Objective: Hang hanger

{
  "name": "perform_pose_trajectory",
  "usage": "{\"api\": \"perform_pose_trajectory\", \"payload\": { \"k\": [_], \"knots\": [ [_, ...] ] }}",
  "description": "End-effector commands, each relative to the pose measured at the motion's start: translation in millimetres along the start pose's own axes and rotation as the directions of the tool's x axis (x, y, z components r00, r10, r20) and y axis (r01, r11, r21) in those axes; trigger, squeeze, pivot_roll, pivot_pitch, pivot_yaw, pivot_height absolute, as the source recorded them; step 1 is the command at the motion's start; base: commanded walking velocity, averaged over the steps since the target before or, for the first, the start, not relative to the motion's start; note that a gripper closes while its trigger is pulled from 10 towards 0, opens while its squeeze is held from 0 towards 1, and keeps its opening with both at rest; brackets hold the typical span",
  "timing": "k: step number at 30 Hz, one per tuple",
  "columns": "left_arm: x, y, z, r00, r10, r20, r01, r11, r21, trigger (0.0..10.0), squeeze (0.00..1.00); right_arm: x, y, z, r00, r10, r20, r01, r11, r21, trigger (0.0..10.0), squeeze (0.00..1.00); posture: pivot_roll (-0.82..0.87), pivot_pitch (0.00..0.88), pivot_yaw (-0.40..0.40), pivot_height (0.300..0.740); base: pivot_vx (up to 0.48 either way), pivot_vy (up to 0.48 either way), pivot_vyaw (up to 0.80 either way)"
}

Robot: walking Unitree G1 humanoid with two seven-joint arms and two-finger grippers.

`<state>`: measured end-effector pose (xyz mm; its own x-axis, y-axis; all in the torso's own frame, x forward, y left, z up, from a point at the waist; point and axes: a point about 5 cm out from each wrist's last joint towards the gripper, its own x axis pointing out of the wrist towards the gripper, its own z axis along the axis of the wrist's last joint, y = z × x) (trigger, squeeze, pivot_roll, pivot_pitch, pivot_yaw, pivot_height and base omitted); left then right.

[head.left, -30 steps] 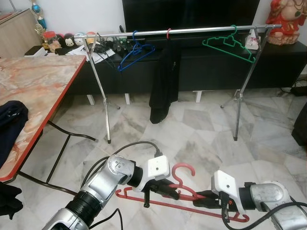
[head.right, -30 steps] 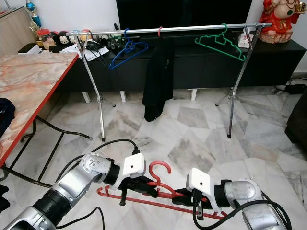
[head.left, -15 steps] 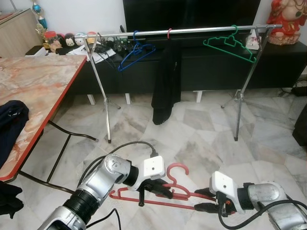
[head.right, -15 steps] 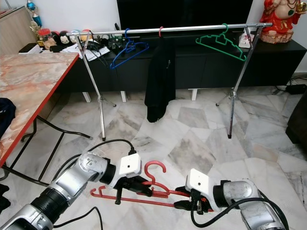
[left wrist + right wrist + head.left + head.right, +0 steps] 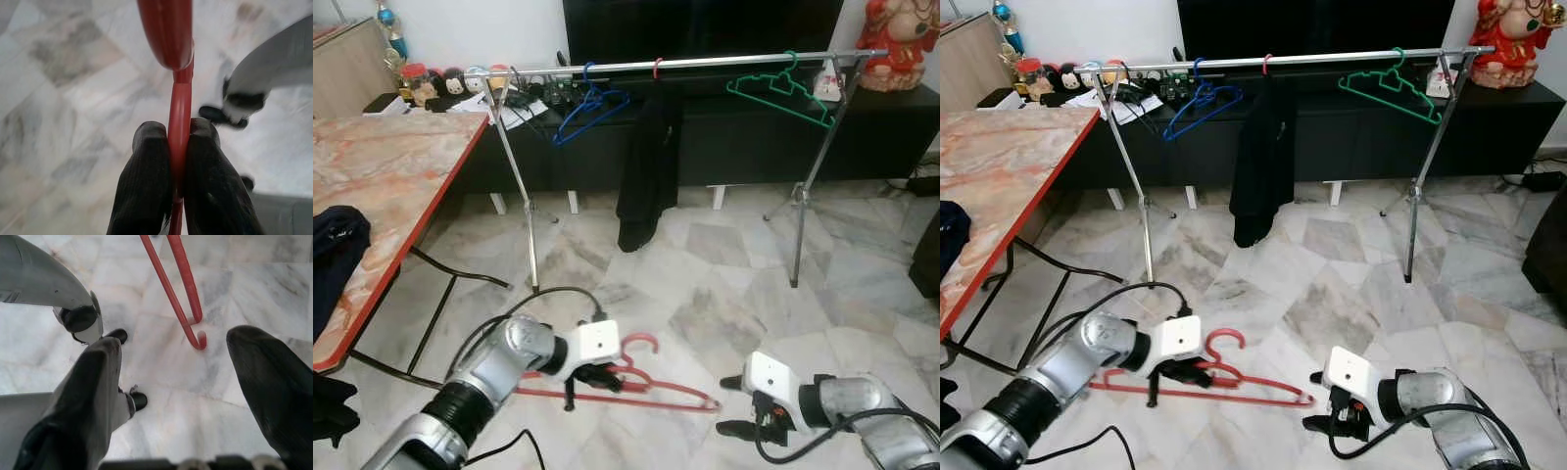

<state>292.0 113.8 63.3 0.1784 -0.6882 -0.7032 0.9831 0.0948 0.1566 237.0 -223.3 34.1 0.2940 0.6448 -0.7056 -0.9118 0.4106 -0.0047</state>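
Note:
A red plastic hanger [image 5: 651,392] is held low over the marble floor, hook pointing away from me. My left gripper [image 5: 595,377] is shut on it near the base of the hook; in the left wrist view both fingers [image 5: 146,176] pinch the red bar [image 5: 179,103]. My right gripper [image 5: 732,404] is open just right of the hanger's right end, apart from it. In the right wrist view that hooked end [image 5: 188,308] lies beyond the spread fingers [image 5: 93,382]. The clothes rail [image 5: 705,64] stands ahead across the floor.
On the rail hang a blue hanger [image 5: 590,106], a black garment [image 5: 646,166] and a green hanger [image 5: 778,93]. A red-edged marble table [image 5: 391,166] with dark cloth [image 5: 333,255] stands at left. A black TV console [image 5: 744,137] runs behind the rail.
My right gripper has let go of the hanger's middle and opened. My left gripper has carried the hanger to the left, away from the right gripper.

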Motion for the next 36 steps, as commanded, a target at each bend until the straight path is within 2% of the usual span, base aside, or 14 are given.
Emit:
{"api": "perform_pose_trajectory", "payload": {
  "k": [1, 3, 4, 5, 6, 9, 11, 12, 13, 15, 17, 21, 26, 36],
  "knots": [
    [-10.9, 14.2, -10.9, 0.988, 0.147, -0.036, -0.148, 0.989, -0.028, 0.0, 0.00, 7.5, -9.1, -9.7, 0.991, -0.116, -0.062, 0.118, 0.993, 0.027, 10.0, 0.04, -0.14, 0.000, 0.034, 0.740, 0.000, 0.000, 0.00],
    [-13.4, 17.4, -15.3, 0.979, 0.198, -0.047, -0.200, 0.979, -0.047, 0.0, 0.00, 9.3, -10.7, -15.7, 0.984, -0.151, -0.091, 0.156, 0.987, 0.048, 10.0, 0.04, -0.14, 0.000, 0.034, 0.740, 0.000, 0.000, 0.00],
    [-19.6, 26.0, -26.3, 0.939, 0.336, -0.073, -0.342, 0.934, -0.106, 8.8, 0.00, 14.1, -11.4, -27.5, 0.966, -0.221, -0.134, 0.236, 0.966, 0.104, 10.0, 0.00, -0.13, 0.000, 0.031, 0.740, 0.000, 0.000, 0.00],
    [-19.6, 26.0, -26.3, 0.939, 0.336, -0.073, -0.342, 0.934, -0.106, 8.8, 0.00, 14.1, -11.4, -27.5, 0.966, -0.221, -0.134, 0.236, 0.966, 0.104, 10.0, 0.00, -0.13, 0.000, 0.031, 0.740, 0.000, 0.000, 0.00],
    [-26.4, 32.7, -38.4, 0.882, 0.458, -0.111, -0.471, 0.865, -0.174, 10.0, 0.00, 19.2, -9.6, -37.4, 0.947, -0.274, -0.167, 0.300, 0.941, 0.159, 10.0, 0.00, -0.13, 0.000, 0.031, 0.740, 0.000, 0.000, 0.00],
    [-44.9, 36.8, -72.4, 0.709, 0.665, -0.234, -0.703, 0.647, -0.295, 10.0, 0.00, 32.1, 1.5, -58.6, 0.898, -0.369, -0.239, 0.431, 0.844, 0.319, 10.0, 0.00, -0.12, 0.000, 0.028, 0.740, 0.000, 0.000, 0.00],
    [-44.9, 36.8, -72.4, 0.709, 0.665, -0.234, -0.703, 0.647, -0.295, 10.0, 0.00, 32.1, 1.5, -58.6, 0.898, -0.369, -0.239, 0.431, 0.844, 0.319, 10.0, 0.00, -0.12, 0.000, 0.028, 0.740, 0.000, 0.000, 0.00],
    [-48.6, 34.5, -81.4, 0.673, 0.691, -0.263, -0.736, 0.588, -0.336, 10.0, 0.00, 35.0, 4.8, -63.2, 0.882, -0.392, -0.261, 0.466, 0.809, 0.359, 10.0, 0.00, -0.12, 0.000, 0.028, 0.740, 0.000, 0.000, 0.00],
    [-48.6, 34.5, -81.4, 0.673, 0.691, -0.263, -0.736, 0.588, -0.336, 10.0, 0.00, 35.0, 4.8, -63.2, 0.882, -0.392, -0.261, 0.466, 0.809, 0.359, 10.0, 0.00, -0.12, 0.000, 0.028, 0.740, 0.000, 0.000, 0.00],
    [-49.7, 4.8, -123.2, 0.605, 0.671, -0.428, -0.787, 0.425, -0.447, 10.0, 0.00, 45.7, 21.4, -79.9, 0.820, -0.462, -0.338, 0.571, 0.618, 0.540, 10.0, 0.00, -0.11, 0.000, 0.031, 0.740, 0.000, 0.000, 0.00],
    [-42.4, -33.1, -153.3, 0.599, 0.581, -0.551, -0.792, 0.329, -0.514, 10.0, 0.00, 56.9, 42.0, -90.5, 0.799, -0.459, -0.389, 0.591, 0.475, 0.652, 10.0, 0.00, -0.11, 0.000, 0.031, 0.740, 0.000, 0.000, 0.00],
    [-34.3, -62.5, -169.1, 0.594, 0.511, -0.621, -0.797, 0.264, -0.544, 10.0, 0.00, 65.0, 57.2, -96.0, 0.792, -0.442, -0.421, 0.592, 0.390, 0.705, 10.0, 0.00, -0.11, 0.000, 0.030, 0.740, 0.000, 0.000, 0.00],
    [-22.5, -99.6, -182.5, 0.552, 0.446, -0.705, -0.805, 0.065, -0.590, 10.0, 0.00, 75.0, 80.3, -103.7, 0.761, -0.428, -0.487, 0.618, 0.252, 0.745, 10.0, 0.00, -0.09, 0.000, 0.013, 0.740, 0.000, 0.000, 0.00],
    [-15.8, -111.0, -183.9, 0.513, 0.430, -0.743, -0.817, -0.021, -0.576, 10.0, 0.00, 72.6, 80.0, -106.9, 0.721, -0.456, -0.522, 0.641, 0.153, 0.752, 10.0, 0.00, -0.10, 0.000, 0.028, 0.740, 0.000, 0.000, 0.00]
  ]
}}
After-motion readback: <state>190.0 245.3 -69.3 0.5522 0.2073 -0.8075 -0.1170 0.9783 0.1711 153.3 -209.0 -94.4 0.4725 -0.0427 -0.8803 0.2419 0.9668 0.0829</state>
